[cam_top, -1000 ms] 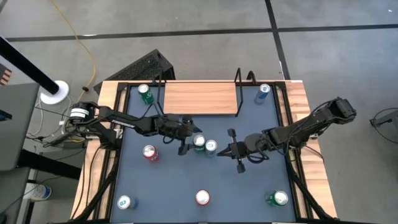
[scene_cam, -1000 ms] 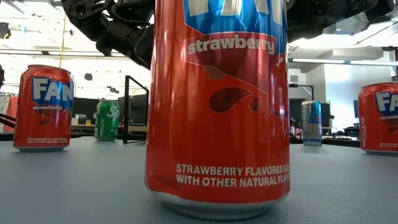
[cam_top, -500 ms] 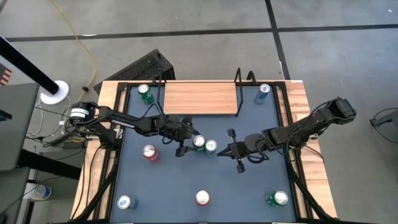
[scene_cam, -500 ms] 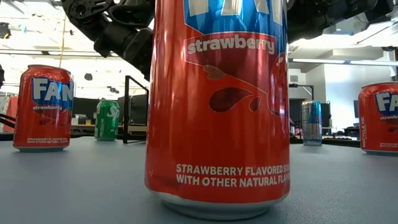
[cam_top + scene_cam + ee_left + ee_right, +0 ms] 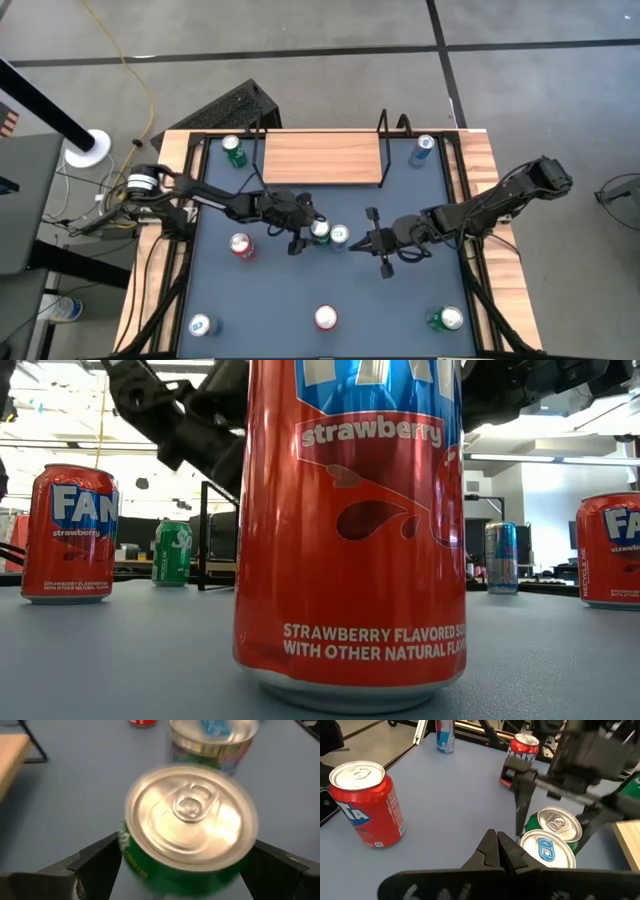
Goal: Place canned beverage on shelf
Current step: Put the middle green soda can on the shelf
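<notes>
From above, the table [image 5: 205, 290] has a dark top. The shelf [image 5: 322, 158] lies at the far edge, and no can stands on it. The left claw [image 5: 309, 227] is in the middle of the table. Its fingers are spread wide, one on each side of a green can [image 5: 320, 229]. A blue can [image 5: 340, 236] stands just beside the green one. The right claw [image 5: 373, 240] is near them on the other side, and it is shut tight with nothing in it. A red can [image 5: 240, 245] stands near the left arm. Another green can [image 5: 232, 149] and a tall blue can [image 5: 424, 148] stand at the far corners, one on each side of the shelf. Three more cans stand along the near edge.

From table height, a big red strawberry can [image 5: 350, 530] fills the middle. A second red can [image 5: 70, 532] stands off to one side. A small green can [image 5: 172, 553] and a thin blue can [image 5: 501, 557] stand far back. Dark arm parts hang over the top.

In the left wrist view, the green can [image 5: 190, 840] sits between the two dark fingers [image 5: 95, 862]. I cannot tell if they touch it. The blue can [image 5: 212, 742] stands just behind it.

In the right wrist view, the right claw [image 5: 497, 851] is pressed shut. The blue can [image 5: 547, 851] and green can [image 5: 555, 826] stand close together. The left claw [image 5: 555, 817] reaches around the green one. A red can [image 5: 365, 802] stands well apart.
</notes>
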`<action>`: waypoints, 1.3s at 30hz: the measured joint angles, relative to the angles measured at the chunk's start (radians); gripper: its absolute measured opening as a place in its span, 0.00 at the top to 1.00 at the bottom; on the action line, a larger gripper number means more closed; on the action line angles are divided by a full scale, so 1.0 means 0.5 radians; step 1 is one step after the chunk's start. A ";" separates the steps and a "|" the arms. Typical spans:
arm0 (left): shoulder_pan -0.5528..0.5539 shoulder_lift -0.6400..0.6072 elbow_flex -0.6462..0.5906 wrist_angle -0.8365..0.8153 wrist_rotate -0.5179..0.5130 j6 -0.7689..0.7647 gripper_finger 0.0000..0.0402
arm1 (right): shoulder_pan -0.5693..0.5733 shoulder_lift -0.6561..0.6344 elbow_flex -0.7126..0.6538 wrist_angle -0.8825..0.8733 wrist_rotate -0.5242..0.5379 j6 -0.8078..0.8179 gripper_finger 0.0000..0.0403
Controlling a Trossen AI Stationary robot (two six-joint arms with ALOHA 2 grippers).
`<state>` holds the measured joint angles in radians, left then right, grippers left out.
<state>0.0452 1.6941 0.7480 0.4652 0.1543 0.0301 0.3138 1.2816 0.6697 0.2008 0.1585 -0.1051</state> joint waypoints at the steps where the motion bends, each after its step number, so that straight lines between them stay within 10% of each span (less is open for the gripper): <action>1: 0.000 0.034 -0.001 0.025 0.008 0.002 0.13 | 0.001 0.000 0.000 -0.004 0.000 0.000 1.00; 28: -0.122 0.049 0.030 -0.009 -0.445 -0.224 0.14 | 0.001 0.000 0.000 -0.043 0.000 0.002 1.00; 39: -0.121 0.035 0.034 -0.054 -0.408 -0.137 0.30 | 0.000 0.000 0.000 -0.043 0.000 0.002 1.00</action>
<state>-0.0154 1.7116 0.7650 0.4380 -0.0496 -0.0385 0.3140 1.2816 0.6697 0.1795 0.1585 -0.1043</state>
